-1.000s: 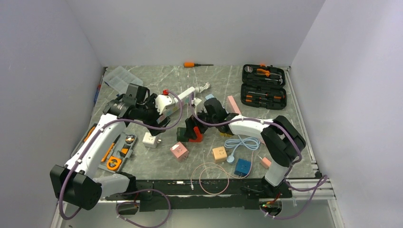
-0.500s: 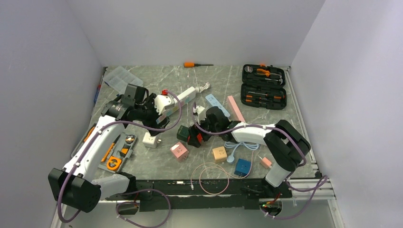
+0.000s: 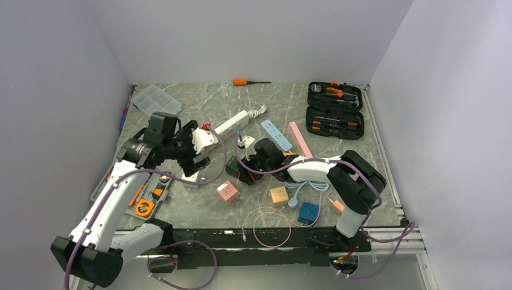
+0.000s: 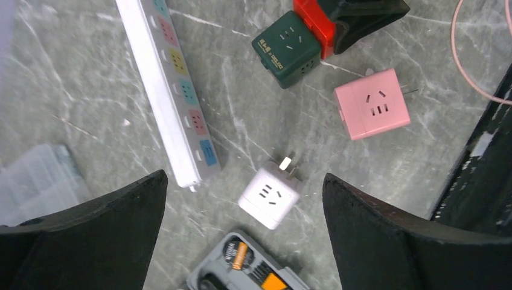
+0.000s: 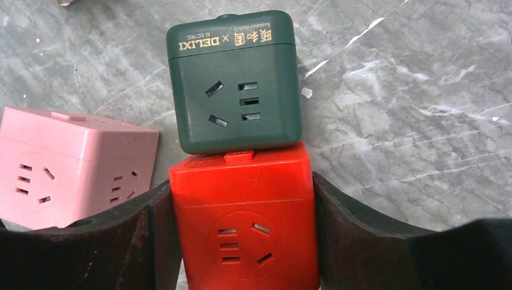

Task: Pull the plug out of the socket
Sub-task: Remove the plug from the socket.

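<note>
Right fingers (image 5: 145, 241) clamped on red cube (image 5: 241, 223), bottom cut off; joint with green cube (image 5: 235, 84) visible. Left fingers (image 4: 90, 229) apart.

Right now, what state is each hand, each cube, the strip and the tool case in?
left hand, open, above the white cube
right hand, closed on the red cube
red cube, with the green cube plugged into it
green cube, not gripped
white cube, loose, prongs bare
pink cube, loose, prongs bare
power strip, visible sockets empty
tool case, open
</note>
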